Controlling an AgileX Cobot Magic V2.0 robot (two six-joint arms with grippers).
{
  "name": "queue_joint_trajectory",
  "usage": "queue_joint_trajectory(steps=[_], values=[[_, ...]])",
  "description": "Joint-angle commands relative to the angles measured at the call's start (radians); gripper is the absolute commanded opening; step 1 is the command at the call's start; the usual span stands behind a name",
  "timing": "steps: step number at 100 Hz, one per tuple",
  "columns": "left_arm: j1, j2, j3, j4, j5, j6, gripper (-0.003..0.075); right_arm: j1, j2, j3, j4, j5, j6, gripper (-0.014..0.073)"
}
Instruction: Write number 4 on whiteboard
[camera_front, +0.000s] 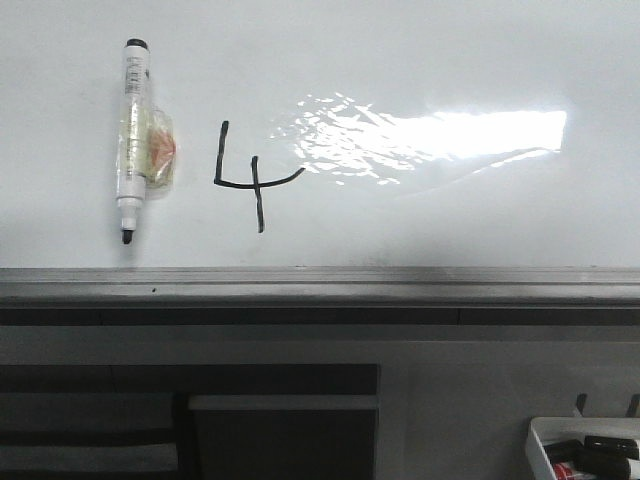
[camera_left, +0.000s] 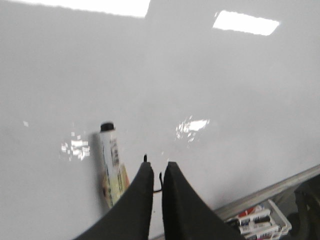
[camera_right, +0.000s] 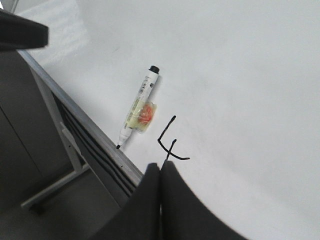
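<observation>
The whiteboard (camera_front: 450, 60) lies flat with a strong glare patch. The number 4 (camera_front: 258, 200) is drawn on it in thin black line, open at the top with a curved crossbar. A white marker (camera_front: 131, 140) with a yellowish-orange wrap lies on the board left of the 4, its tip toward the rail. Neither gripper shows in the front view. My left gripper (camera_left: 157, 170) hovers above the board, its jaws nearly together and empty, with part of the 4 (camera_left: 160, 182) seen between them and the marker (camera_left: 111, 160) beside it. My right gripper (camera_right: 161, 167) is shut and empty, just short of the 4 (camera_right: 171, 150).
A grey metal rail (camera_front: 400, 285) runs along the board's near edge. A small white tray of markers (camera_front: 590, 450) sits below it at the right; it also shows in the left wrist view (camera_left: 257, 220). A metal frame (camera_right: 60, 150) stands beneath the board.
</observation>
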Motion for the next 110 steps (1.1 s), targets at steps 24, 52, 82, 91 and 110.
queue_joint_trajectory(steps=[24,52,82,91,110], values=[[-0.001,-0.312,0.250,0.006,-0.109,0.086,-0.0020,-0.007,-0.430,0.417,-0.010,-0.295,-0.002,-0.0061],[-0.001,-0.362,0.380,-0.043,-0.110,0.086,-0.0020,-0.007,-0.559,0.550,-0.010,-0.295,-0.002,-0.0061],[-0.001,-0.362,0.427,-0.043,-0.108,0.086,-0.0020,-0.007,-0.556,0.555,-0.010,-0.273,-0.002,-0.0061],[-0.001,-0.362,0.427,-0.043,-0.108,0.086,-0.0020,-0.007,-0.556,0.555,-0.010,-0.273,-0.002,-0.0061],[-0.001,-0.362,0.427,-0.043,-0.108,0.086,-0.0020,-0.007,-0.556,0.555,-0.010,-0.273,-0.002,-0.0061]])
